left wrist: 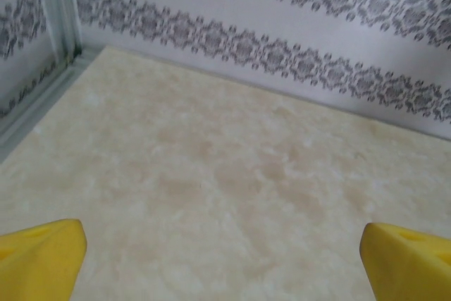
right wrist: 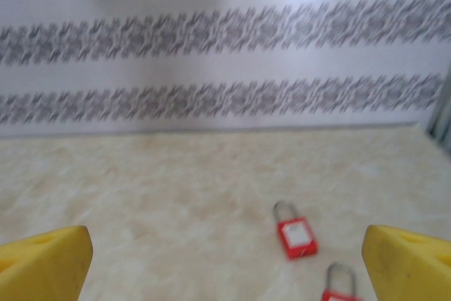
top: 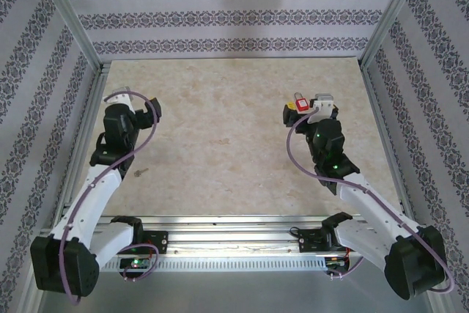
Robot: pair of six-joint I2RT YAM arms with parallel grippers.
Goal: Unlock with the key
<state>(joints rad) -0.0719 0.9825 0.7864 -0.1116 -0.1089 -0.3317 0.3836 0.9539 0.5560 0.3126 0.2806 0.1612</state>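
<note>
1. Right wrist view: the right gripper (right wrist: 225, 262) hangs over a marbled beige table (right wrist: 127, 188). Its yellow fingertips (right wrist: 42, 262) sit in the two lower corners of the frame, and the jaws are spread wide with nothing between them.
2. A red padlock (right wrist: 296, 235) lies flat on the table, low and right of centre. Its steel shackle points toward the back wall (right wrist: 211, 5), and a pale label shows on its face.
3. A second red piece (right wrist: 340, 288) with a metal loop lies just below and right of the padlock, near it but apart. The bottom edge of the frame cuts it off, but the loop on its red body shows it is another lock.
4. Left wrist view: the left gripper (left wrist: 225, 259) is likewise open wide and empty, with a yellow fingertip in each lower corner. Bare table fills the middle of the frame. An aluminium frame post (left wrist: 53, 5) stands in the upper left corner, where the patterned walls meet.
5. Top external view: the left arm (top: 95, 181) reaches up the left side of the table and the right arm (top: 359, 196) up the right side. The padlock shows as a red spot right of centre, just at the tip of the right arm and well apart from the left arm.
</note>
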